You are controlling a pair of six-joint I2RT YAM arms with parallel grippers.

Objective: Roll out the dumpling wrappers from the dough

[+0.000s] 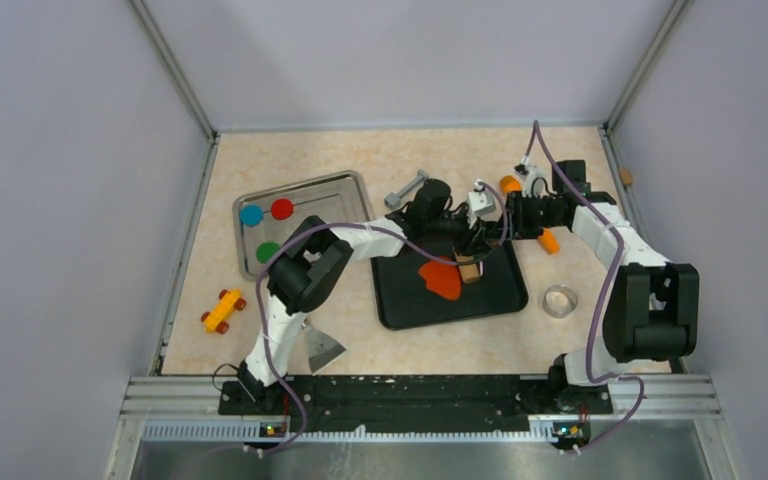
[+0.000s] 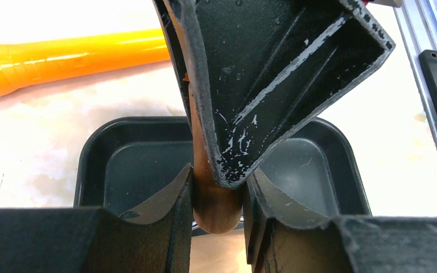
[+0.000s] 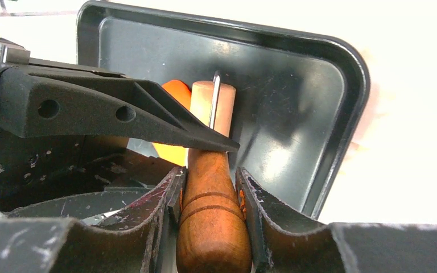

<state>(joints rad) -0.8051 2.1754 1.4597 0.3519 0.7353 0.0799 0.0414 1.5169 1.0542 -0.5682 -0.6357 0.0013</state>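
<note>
Two clenched: left gripper (image 2: 216, 193), right gripper (image 3: 209, 182) grasp pin's one handle beside dough (image 1: 442, 283); wrappers (image 1: 281, 209) 10 o'clock of tray (image 1: 410, 308).

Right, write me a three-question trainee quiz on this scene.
1. True or false: the dough lies on the black tray.
2. How many wrappers lie in the metal tray?
3. The right jaws are shut on: A toy car, B wooden roller, C metal ring.
Key: 1 true; 2 three; 3 B.
</note>
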